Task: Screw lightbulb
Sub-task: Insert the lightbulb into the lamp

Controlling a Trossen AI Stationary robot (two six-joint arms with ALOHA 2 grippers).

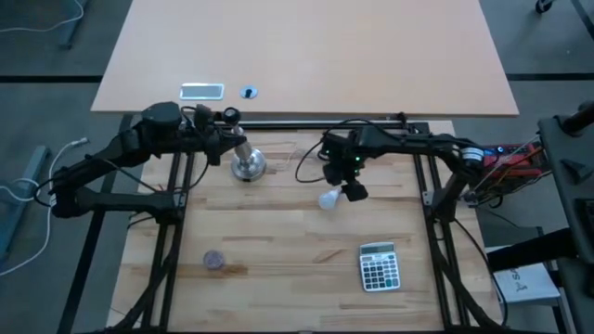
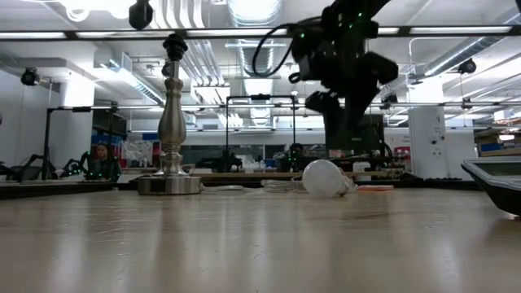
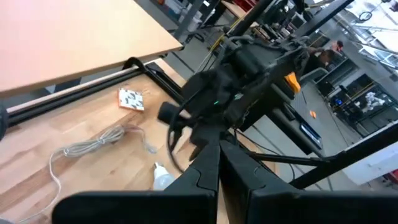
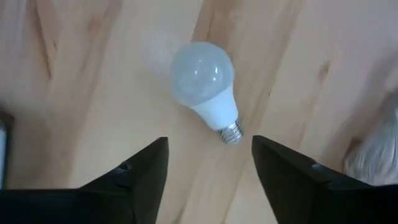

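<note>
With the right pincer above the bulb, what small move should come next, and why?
Probably lower the right pincer straight down around the lightbulb. Its fingers are spread, and the bulb lies on its side on the table, untouched.

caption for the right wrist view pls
Open right gripper poised above the lightbulb, which lies on its side on the wooden table.
</note>
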